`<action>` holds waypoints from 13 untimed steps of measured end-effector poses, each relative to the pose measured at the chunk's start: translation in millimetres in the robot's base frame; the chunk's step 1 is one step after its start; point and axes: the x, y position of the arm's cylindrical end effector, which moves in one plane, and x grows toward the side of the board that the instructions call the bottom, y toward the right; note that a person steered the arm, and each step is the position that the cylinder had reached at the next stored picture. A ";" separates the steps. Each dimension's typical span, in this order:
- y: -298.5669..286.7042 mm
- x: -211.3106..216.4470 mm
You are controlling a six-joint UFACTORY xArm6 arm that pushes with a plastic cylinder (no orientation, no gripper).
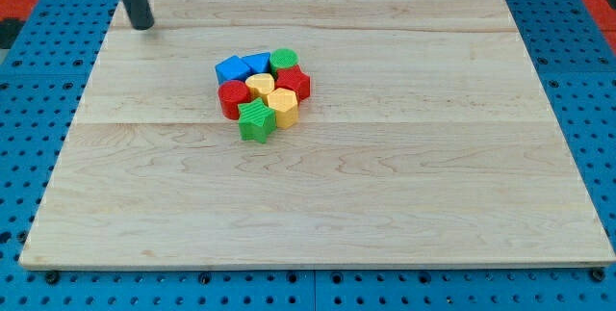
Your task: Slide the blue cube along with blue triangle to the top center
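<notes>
Blue cube (231, 68) touching blue triangle (257, 62) atop block cluster; my tip (142, 26) well apart, upper left; no claw, holds nothing

My tip (142, 25) top left — well apart from blue cube (231, 69).

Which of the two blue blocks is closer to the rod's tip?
The blue block on the cluster's left edge; the other blue block sits right of it, farther from my tip.

Wooden board (385, 205), green cyl. (283, 59), 2 red blocks (294, 83) (232, 98), 2 yellow blocks (260, 85) (282, 105), green star (255, 120), all clustered mid-board
</notes>
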 end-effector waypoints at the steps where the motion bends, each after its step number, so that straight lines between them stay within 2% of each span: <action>1: -15.1 40.7; 2: -10.8 57.0; 4: 89.5 85.8; 5: 106.6 108.9; 6: 170.1 109.0; 7: 195.9 108.6; 10: 208.9 83.3; 13: 188.2 40.1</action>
